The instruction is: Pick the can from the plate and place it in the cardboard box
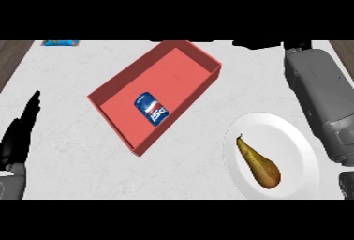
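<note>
Your left hand (17,136) rests open, holding nothing; right arm shows at the right edge. The can (151,109), rigid, light, slick, lies boxed (110,115); grip its sides.

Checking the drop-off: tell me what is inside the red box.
A blue can lies on its side on the floor of the red box, near the middle. Nothing else shows inside. The patch of floor under the can is covered.

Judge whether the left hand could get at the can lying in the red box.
Probably yes: the left hand rests open at the counter's left edge, and bare counter lies between it and the can in the open-topped box.
</note>
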Controlling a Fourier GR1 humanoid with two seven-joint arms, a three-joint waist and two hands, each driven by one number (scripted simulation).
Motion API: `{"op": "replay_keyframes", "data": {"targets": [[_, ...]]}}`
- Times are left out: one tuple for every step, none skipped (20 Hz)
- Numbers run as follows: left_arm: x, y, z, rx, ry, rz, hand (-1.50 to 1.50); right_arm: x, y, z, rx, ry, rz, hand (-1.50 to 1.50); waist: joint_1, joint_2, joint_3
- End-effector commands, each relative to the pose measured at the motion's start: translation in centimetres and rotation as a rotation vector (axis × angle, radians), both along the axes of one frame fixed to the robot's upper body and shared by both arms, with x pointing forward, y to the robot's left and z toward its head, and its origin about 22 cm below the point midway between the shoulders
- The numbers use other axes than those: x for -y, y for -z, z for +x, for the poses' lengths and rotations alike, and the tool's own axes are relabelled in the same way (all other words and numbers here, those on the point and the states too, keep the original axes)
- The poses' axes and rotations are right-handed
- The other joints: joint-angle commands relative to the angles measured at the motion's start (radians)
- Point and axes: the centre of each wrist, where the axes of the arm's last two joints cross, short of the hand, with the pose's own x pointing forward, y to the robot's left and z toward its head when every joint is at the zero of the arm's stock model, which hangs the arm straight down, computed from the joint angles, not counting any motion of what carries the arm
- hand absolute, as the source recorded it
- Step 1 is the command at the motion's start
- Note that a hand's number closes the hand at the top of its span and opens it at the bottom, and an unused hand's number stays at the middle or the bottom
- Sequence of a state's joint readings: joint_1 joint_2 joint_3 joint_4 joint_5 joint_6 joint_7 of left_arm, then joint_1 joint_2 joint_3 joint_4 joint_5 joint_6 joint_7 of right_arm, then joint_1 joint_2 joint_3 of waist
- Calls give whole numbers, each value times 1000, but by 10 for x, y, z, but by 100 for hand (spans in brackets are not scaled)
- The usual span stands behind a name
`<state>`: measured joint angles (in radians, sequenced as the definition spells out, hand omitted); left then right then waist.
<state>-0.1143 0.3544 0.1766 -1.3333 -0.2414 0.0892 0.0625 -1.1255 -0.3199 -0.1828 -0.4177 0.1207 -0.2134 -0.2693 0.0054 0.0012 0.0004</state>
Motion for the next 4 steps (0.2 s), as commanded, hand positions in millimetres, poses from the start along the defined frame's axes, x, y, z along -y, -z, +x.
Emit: {"op": "replay_keyframes", "data": {"targets": [[9, 16, 1, 1, -8, 20, 0, 41, -3, -9, -34, -38, -33, -150, -9, -2, -1], [-1, 14, -18, 1, -23, 12, 0, 69, 4, -17, -42, -32, -59, -150, -8, -5, 0], [0, -4, 7, -6, -9, 16, 0, 58, 6, -16, -47, -51, -75, -150, -7, -2, 0], [1, -3, -6, -17, -7, -8, 0, 68, 1, -20, -72, -75, -95, -150, -11, -7, 0]]}}
